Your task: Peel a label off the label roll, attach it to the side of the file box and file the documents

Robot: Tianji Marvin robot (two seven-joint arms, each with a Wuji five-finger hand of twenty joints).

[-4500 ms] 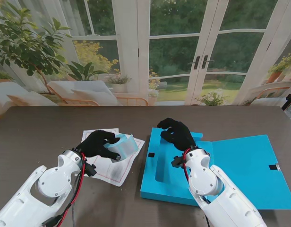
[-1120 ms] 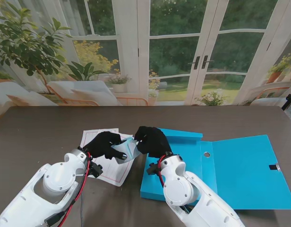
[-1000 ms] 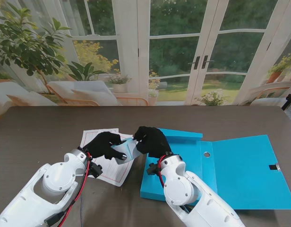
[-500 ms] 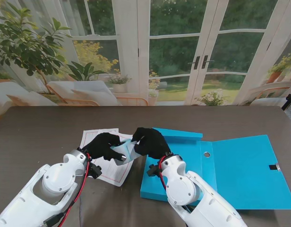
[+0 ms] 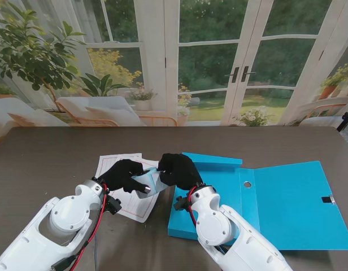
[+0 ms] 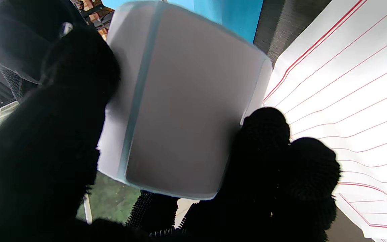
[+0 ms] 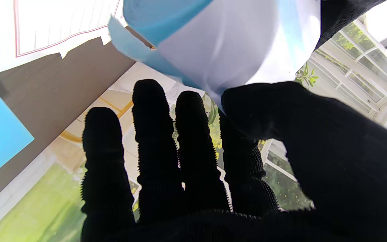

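Note:
My left hand (image 5: 125, 173) is shut on the label roll (image 5: 149, 181), a white roll with pale blue backing, and holds it just above the documents (image 5: 130, 199). The left wrist view shows a white label face of the roll (image 6: 186, 111) between my thumb and fingers (image 6: 264, 141). My right hand (image 5: 177, 170) has reached across to the roll. In the right wrist view its thumb (image 7: 281, 114) pinches the white label at the edge of the roll (image 7: 227, 43) against the index finger. The blue file box (image 5: 219, 169) lies open to the right.
The box's open lid (image 5: 295, 197) lies flat on the dark table (image 5: 61, 147), with a black clasp (image 5: 327, 199) at its right edge. The red-lined documents (image 6: 348, 101) rest left of the box. Behind the table are glass doors and plants.
My right hand left the file box and came over to the roll. Over the last second it crept slightly left, closing on the label's edge; the left hand kept the roll nearly still.

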